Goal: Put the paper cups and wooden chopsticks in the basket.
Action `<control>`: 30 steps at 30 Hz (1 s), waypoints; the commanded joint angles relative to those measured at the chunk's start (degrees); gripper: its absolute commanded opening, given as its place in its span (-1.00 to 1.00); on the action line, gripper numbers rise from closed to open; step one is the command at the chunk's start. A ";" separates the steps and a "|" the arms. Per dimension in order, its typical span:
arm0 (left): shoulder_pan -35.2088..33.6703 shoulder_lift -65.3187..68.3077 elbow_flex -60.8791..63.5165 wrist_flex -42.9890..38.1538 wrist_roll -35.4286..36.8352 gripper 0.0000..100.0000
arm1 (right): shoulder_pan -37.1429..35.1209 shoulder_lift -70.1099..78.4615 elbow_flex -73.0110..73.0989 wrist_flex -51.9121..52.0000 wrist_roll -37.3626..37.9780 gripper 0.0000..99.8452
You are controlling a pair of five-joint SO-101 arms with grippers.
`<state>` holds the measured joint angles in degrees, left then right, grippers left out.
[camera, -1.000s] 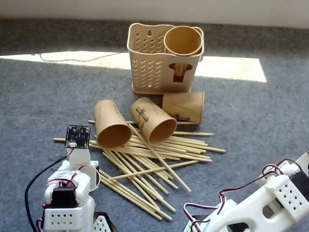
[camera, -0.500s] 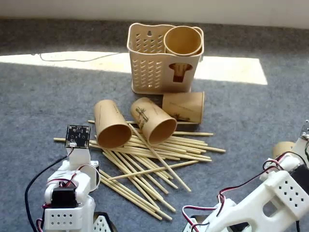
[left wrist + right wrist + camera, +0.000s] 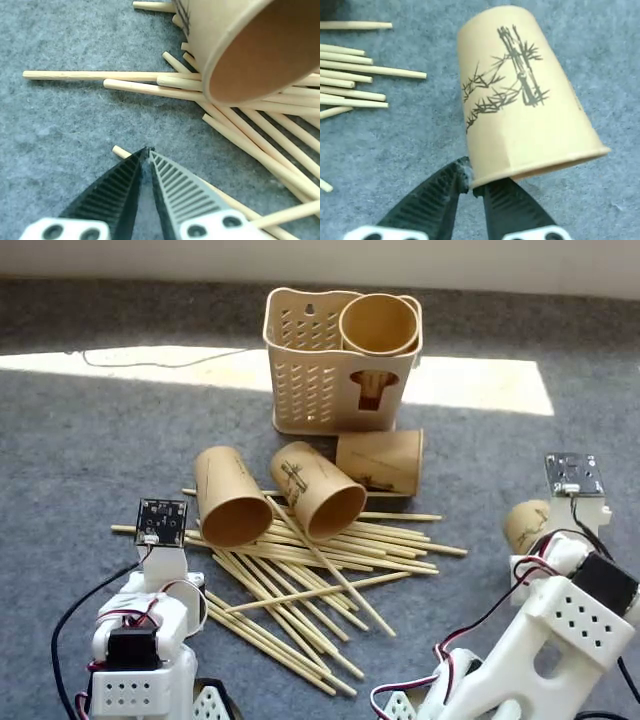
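Basket (image 3: pixel 310 390) with one paper cup (image 3: pixel 378 325) (upright)

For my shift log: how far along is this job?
Done: one tan paper cup stands in the beige slotted plastic basket. In hand: the right gripper pinches the rim of a bamboo-printed paper cup. Remaining: three lying cups and all the wooden chopsticks.
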<state>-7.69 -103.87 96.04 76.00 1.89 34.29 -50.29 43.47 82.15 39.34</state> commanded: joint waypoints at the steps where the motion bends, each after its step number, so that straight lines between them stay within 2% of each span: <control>1: 1.01 -0.66 1.01 0.09 0.26 -0.99 | -1.80 -0.57 -4.35 0.48 2.02 -0.99; 6: 1.01 -0.66 1.01 0.09 0.26 -0.99 | -4.18 -0.48 -5.14 6.29 7.65 -0.99; 30: 1.01 -0.66 1.01 0.09 0.26 -0.99 | -3.91 -0.40 -1.54 8.57 7.82 -0.98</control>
<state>-7.69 -103.87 96.04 76.00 1.89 30.95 -50.29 41.27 90.24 46.81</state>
